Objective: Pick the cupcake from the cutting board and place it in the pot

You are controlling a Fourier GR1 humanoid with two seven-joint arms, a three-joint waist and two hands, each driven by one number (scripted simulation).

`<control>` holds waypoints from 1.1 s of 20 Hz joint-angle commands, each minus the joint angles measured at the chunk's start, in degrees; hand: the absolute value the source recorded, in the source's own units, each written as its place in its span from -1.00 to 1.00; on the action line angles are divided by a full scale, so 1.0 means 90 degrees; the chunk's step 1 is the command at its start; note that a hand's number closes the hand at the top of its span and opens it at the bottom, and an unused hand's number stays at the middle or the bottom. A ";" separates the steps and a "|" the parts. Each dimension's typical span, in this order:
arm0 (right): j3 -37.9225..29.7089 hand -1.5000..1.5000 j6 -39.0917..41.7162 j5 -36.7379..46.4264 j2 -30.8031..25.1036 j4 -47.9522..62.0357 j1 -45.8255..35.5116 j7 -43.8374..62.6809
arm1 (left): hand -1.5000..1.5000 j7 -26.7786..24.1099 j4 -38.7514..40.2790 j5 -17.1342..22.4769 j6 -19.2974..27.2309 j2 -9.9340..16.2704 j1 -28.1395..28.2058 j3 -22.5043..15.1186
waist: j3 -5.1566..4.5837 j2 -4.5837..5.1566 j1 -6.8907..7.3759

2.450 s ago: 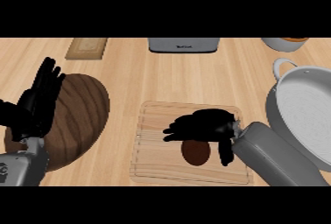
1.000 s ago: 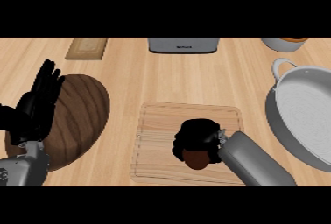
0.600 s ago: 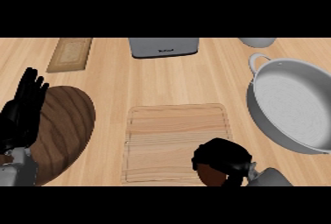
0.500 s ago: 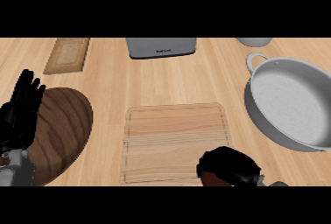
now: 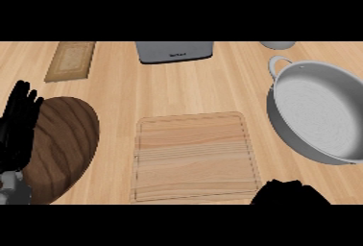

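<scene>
The light wooden cutting board [image 5: 195, 153] lies bare in the middle of the counter. The grey pot [image 5: 322, 115], round with a loop handle at its far side, stands to the right of it with nothing inside. My right hand [image 5: 287, 192] shows only as a bunched black shape at the lower edge, just off the board's near right corner. Its fingers are curled in and the cupcake is hidden under them. My left hand [image 5: 18, 129] rests open at the left edge, fingers up.
A dark oval wooden board [image 5: 64, 144] lies beside my left hand. At the back stand a grey box-shaped appliance [image 5: 174, 50], a tan mat [image 5: 71, 60] and the rim of a grey cup [image 5: 278, 44].
My right hand closed round the cupcake on the board, then drew back off it toward the lower edge. The cupcake no longer shows. The view has shifted; the left hand stays put.
</scene>
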 commanded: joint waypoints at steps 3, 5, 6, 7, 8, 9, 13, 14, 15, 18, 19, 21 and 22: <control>-0.1345 1.00 -0.0319 -0.1301 0.0178 -0.2235 0.1407 0.0393 | 0.00 0.0298 -0.0056 0.0059 -0.0030 0.0003 -0.0308 -0.0100 | 0.0016 0.0106 0.0247; -0.1900 1.00 -0.0120 -0.1911 0.0187 -0.2877 0.1753 0.0700 | 0.00 0.0102 -0.0114 0.0011 -0.0089 -0.0129 -0.0255 -0.0276 | 0.0013 0.0128 0.0381; -0.2228 1.00 -0.0104 -0.2043 0.0138 -0.3217 0.1823 0.0797 | 0.00 -0.0031 0.0109 0.0051 -0.0152 -0.0020 -0.0193 -0.0092 | 0.0007 0.0135 0.0394; -0.2451 1.00 -0.0136 -0.2061 0.0201 -0.3229 0.1840 0.0950 | 0.00 0.0161 -0.0264 -0.0097 -0.0003 -0.0117 -0.0205 -0.0290 | 0.0013 0.0135 0.0522; -0.2825 1.00 0.0003 -0.2417 0.0133 -0.2991 0.1687 0.0931 | 0.00 -0.0008 0.0024 -0.0181 -0.0032 -0.0239 -0.0391 -0.0456 | 0.0014 0.0170 0.0577; -0.3161 1.00 0.0083 -0.2730 0.0111 -0.2975 0.1777 0.0877 | 0.00 0.0160 -0.0312 -0.0062 -0.0077 -0.0139 -0.0189 -0.0336 | 0.0016 0.0150 0.0623; -0.4129 1.00 0.0598 -0.3860 -0.0205 -0.2124 0.0780 0.1256 | 0.00 -0.0255 0.0578 -0.0161 -0.0128 -0.0393 -0.0628 -0.0521 | 0.0010 0.0207 0.0723; -0.4473 1.00 0.0770 -0.4376 -0.0285 -0.2364 0.0876 0.1515 | 0.00 -0.0245 0.0399 0.0043 -0.0353 -0.0151 -0.0437 -0.0289 | 0.0007 0.0189 0.0728; -0.4752 1.00 0.0729 -0.4446 -0.0320 -0.1844 0.0645 0.1437 | 0.00 0.0243 0.0023 -0.0060 -0.0176 -0.0187 -0.0628 -0.0428 | 0.0017 0.0184 0.0784; -0.5367 1.00 0.0902 -0.5006 -0.0817 -0.0774 -0.0167 0.1539 | 0.00 -0.0185 0.0309 0.0019 -0.0351 -0.0199 -0.0528 -0.0305 | 0.0016 0.0198 0.0836; -0.5253 1.00 0.1026 -0.5045 -0.0814 -0.0943 -0.0269 0.1967 | 0.00 0.0039 0.0217 -0.0296 -0.0086 -0.0347 -0.0626 -0.0552 | 0.0016 0.0195 0.0830; -0.5533 1.00 0.1217 -0.5336 -0.1213 -0.0424 -0.0742 0.2114 | 0.00 -0.0100 0.0728 -0.0168 -0.0221 -0.0264 -0.1006 -0.0363 | 0.0014 0.0204 0.0822; -0.5231 1.00 0.0967 -0.4794 -0.1193 -0.0226 -0.1072 0.2379 | 0.00 0.0262 -0.0001 -0.0108 -0.0166 -0.0290 -0.0636 -0.0410 | 0.0016 0.0198 0.0891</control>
